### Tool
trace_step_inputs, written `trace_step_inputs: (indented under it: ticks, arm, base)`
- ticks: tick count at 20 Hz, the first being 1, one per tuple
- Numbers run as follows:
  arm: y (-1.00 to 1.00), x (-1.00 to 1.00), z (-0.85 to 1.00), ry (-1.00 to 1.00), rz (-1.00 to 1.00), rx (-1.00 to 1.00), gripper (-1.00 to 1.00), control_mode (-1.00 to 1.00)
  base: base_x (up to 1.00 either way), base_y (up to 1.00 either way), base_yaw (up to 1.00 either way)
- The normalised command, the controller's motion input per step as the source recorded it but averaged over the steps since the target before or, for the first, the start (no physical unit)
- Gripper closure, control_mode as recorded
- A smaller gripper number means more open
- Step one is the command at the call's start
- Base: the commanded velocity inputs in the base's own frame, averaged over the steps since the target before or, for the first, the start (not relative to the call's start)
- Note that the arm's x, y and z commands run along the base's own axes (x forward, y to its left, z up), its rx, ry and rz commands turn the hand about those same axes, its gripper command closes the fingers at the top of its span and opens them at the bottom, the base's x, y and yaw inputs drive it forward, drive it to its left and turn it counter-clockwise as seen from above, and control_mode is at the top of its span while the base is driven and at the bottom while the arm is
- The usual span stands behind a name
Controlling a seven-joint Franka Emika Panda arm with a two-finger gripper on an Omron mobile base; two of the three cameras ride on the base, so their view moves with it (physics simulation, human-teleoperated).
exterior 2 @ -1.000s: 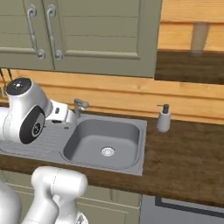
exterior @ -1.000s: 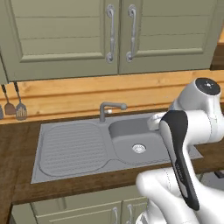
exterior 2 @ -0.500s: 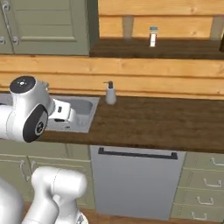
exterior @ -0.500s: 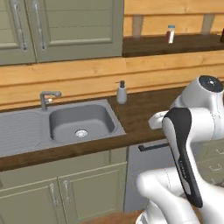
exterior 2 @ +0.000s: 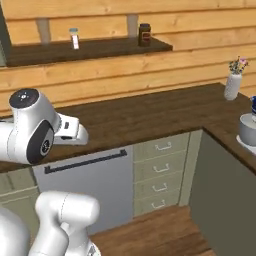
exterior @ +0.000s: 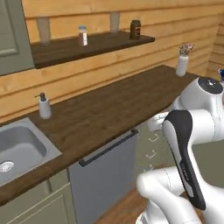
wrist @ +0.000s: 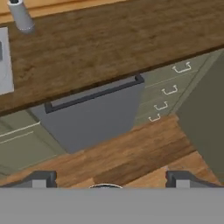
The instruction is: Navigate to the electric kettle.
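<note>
A: Driving along the counter (exterior: 109, 109), gripper (wrist: 107, 177) tucked in and carrying nothing. Its two tips sit far apart at the bottom of the hand view, so I'd call the jaws wide.

B: Where's the kettle?

A: Can't tell; no squat black vessel with a silver top is visible. Ahead of the gripper is the dishwasher (wrist: 94, 116) front, with the drawers (wrist: 168, 92) to its right. Up and left of it stands the soap bottle (exterior: 43, 106), beside the sink (exterior: 19, 148).

B: And far right?

A: A vase (exterior 2: 232, 82) in the corner, and past it a steel bowl (exterior 2: 248, 129) with something blue above, cut off by the edge. Probably the mixer, so not our target.

B: How to do this well?

A: Keep the arm folded clear of the counter edge, and sweep on round the corner until the kettle appears, then face it squarely.
</note>
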Motion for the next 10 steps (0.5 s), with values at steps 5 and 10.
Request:
trace_step_inputs:
  ticks: [5,10]
  arm:
    - [0.0,0.0,0.0,0.0,0.0,0.0,-1.0,1.0]
    - [0.0,0.0,0.0,0.0,0.0,0.0,-1.0,1.0]
  base:
    - [0.0,0.07,-1.0]
    - [0.01,0.11,-0.99]
